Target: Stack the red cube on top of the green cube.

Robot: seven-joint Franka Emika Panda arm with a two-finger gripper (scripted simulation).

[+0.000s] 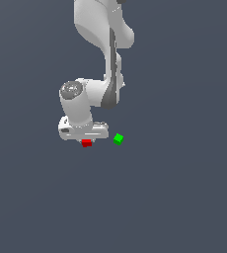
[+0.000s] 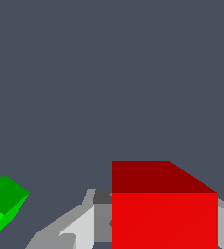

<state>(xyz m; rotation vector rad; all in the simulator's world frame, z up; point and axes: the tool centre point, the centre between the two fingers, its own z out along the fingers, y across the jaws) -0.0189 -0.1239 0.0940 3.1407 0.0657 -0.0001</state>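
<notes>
The red cube (image 1: 87, 143) sits directly under the white hand of my gripper (image 1: 87, 140), which hides the fingers in the exterior view. In the wrist view the red cube (image 2: 164, 214) fills the space between the two grey fingers (image 2: 87, 226), which press against its sides, so my gripper (image 2: 163, 233) is shut on it. The green cube (image 1: 118, 139) rests on the floor a short way toward the exterior view's right of the red cube, apart from it. The wrist view catches the green cube (image 2: 4, 206) at the picture's edge, turned at an angle.
A plain dark grey floor (image 1: 174, 197) spreads all around. The white arm (image 1: 105, 59) rises above the gripper toward the top of the exterior view. Nothing else stands on the floor.
</notes>
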